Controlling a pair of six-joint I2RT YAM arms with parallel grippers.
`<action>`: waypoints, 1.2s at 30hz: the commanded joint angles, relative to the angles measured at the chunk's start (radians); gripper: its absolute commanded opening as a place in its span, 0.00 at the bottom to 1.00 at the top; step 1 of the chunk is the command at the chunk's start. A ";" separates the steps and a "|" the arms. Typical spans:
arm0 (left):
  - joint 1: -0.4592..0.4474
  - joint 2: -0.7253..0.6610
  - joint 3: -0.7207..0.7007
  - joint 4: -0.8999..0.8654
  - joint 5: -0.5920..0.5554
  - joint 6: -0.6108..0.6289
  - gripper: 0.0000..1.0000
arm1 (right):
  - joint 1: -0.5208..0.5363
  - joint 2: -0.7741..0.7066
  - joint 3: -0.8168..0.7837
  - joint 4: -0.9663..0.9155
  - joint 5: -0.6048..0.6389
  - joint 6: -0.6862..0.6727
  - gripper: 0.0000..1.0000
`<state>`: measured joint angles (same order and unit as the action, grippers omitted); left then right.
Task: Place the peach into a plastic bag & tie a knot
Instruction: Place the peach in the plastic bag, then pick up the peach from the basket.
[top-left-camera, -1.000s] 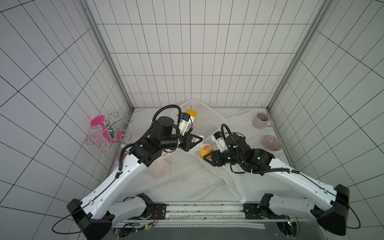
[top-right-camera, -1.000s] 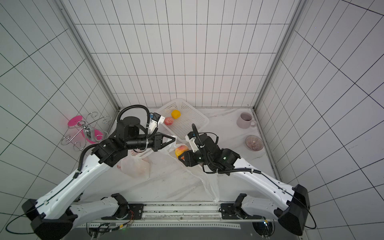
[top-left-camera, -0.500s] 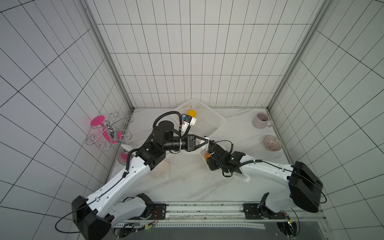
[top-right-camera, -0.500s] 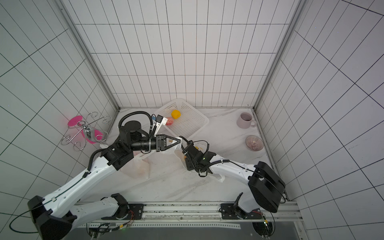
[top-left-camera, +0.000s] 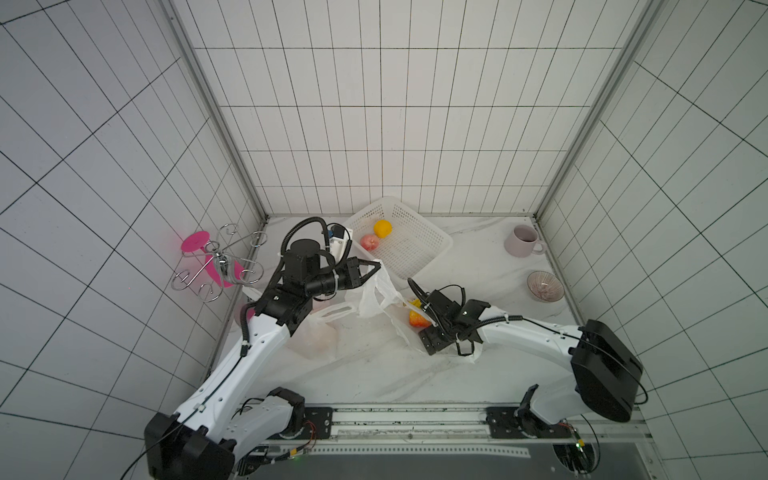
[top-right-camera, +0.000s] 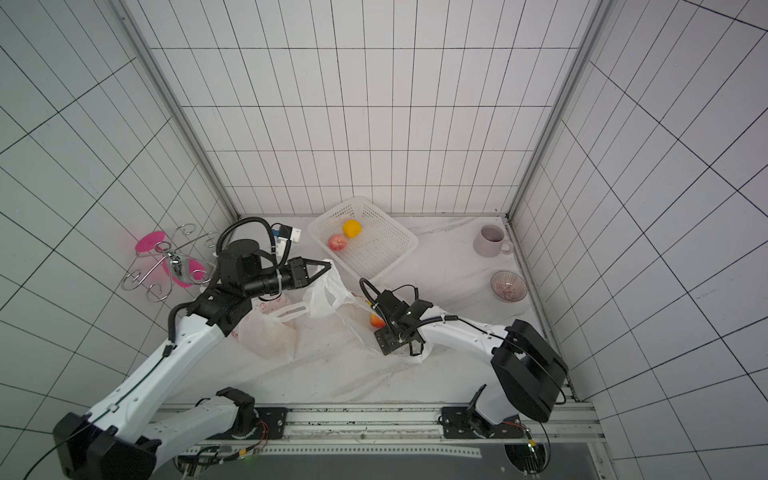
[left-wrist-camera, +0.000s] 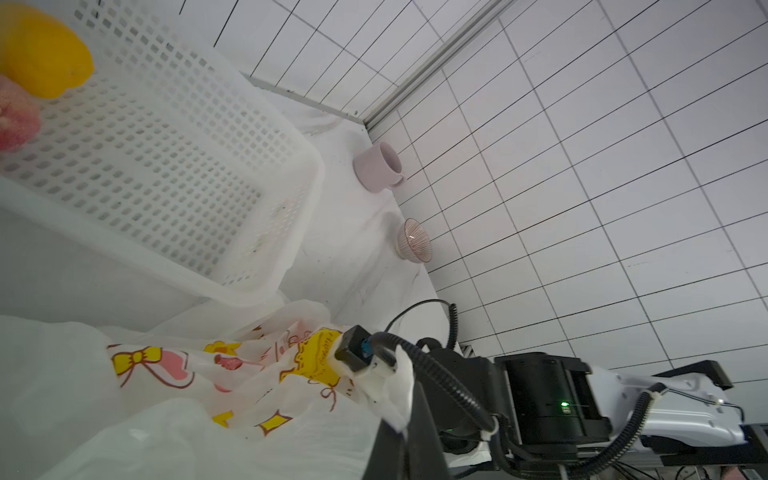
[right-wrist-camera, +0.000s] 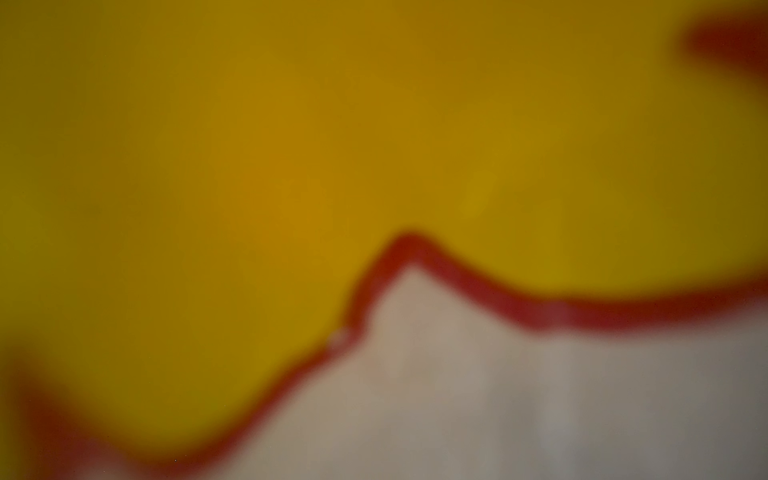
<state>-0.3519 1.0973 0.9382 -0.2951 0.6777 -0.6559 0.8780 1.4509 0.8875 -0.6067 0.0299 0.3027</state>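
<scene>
Top views both had the left gripper (top-left-camera: 372, 266) pinched shut on the bag (top-left-camera: 376, 297) rim, holding the mouth up just near of the basket (top-left-camera: 430, 262) corner. Right gripper (top-left-camera: 427, 331) sat inside that mouth, low on the table (top-left-camera: 374, 374), with the peach (top-left-camera: 417, 321) right at its tip under the film. Couldn't tell how wide its jaws stood or whether it had the peach. Right wrist view was no help, just a blur of yellow bag print.

I'd call this the reaching-in part, knot not started. Next move probably means closing the right gripper on the peach without snagging film.

Room-wise: open marble on the near side, a second bag (top-left-camera: 316, 336) just left, mug (top-left-camera: 521, 242) and bowl (top-left-camera: 544, 286) well apart by the right wall.
</scene>
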 joint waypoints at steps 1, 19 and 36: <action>0.001 0.062 -0.056 -0.044 -0.016 0.067 0.00 | -0.005 -0.073 0.106 -0.097 -0.264 -0.067 0.92; -0.042 0.142 -0.087 -0.009 -0.117 0.077 0.00 | -0.163 -0.124 0.389 0.277 -0.839 0.281 0.82; -0.116 0.057 -0.028 -0.189 -0.457 0.118 0.00 | -0.318 1.035 1.603 0.071 -0.022 0.049 0.89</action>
<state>-0.4545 1.1393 0.8776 -0.4538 0.2619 -0.5663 0.5781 2.3631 2.2173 -0.4908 -0.1005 0.3946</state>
